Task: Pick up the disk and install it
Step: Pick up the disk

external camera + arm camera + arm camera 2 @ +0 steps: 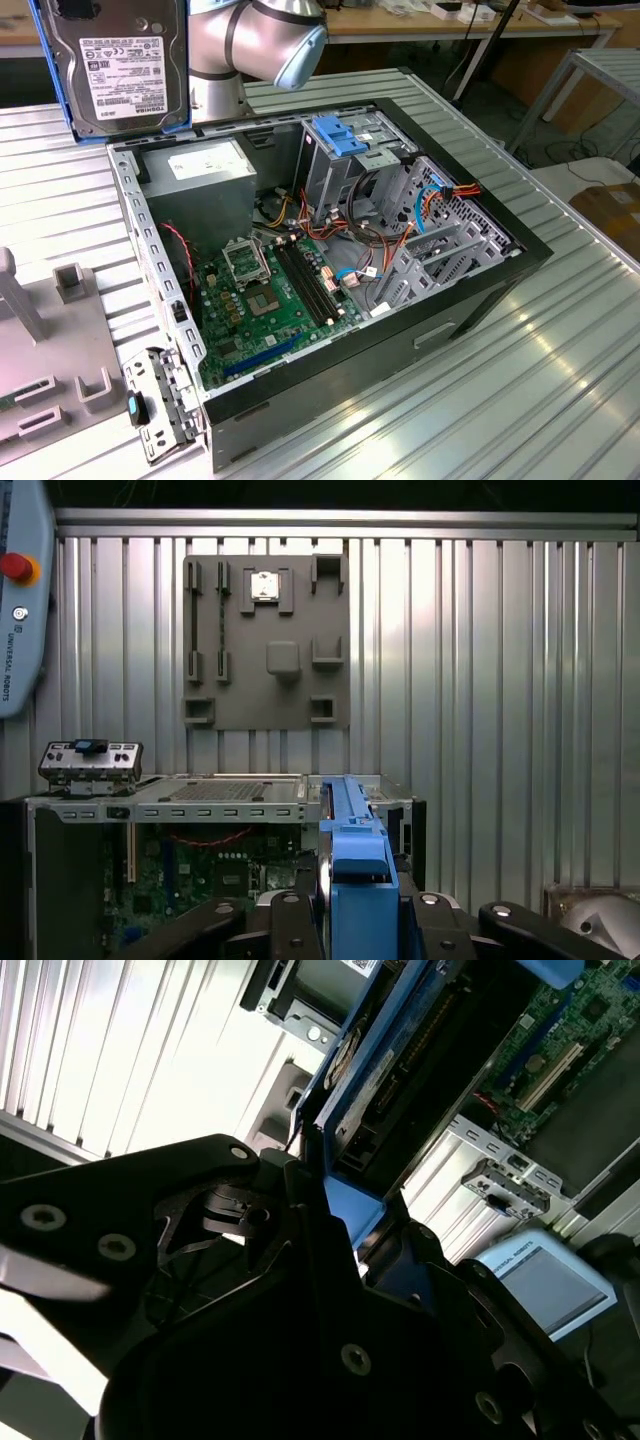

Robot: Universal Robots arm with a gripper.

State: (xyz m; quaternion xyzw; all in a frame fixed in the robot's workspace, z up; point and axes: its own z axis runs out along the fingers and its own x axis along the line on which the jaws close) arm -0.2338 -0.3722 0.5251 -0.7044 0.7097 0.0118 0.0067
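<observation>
The open computer case (350, 375) lies on its side on the ribbed metal table (560, 380). Inside, the green motherboard (270, 300) faces up, and the grey power supply (200, 170) sits at the far corner. A blue bracket (340, 135) tops the metal drive cage (330, 190), with red and orange cables (445, 195) just beside it. Over on the exterior view's left there's a grey fixture plate (40, 370), and a small metal panel (150, 410) lies right by the case's near corner. In the first wrist view, a pendant (20, 630) shows its red button (15, 567).
</observation>
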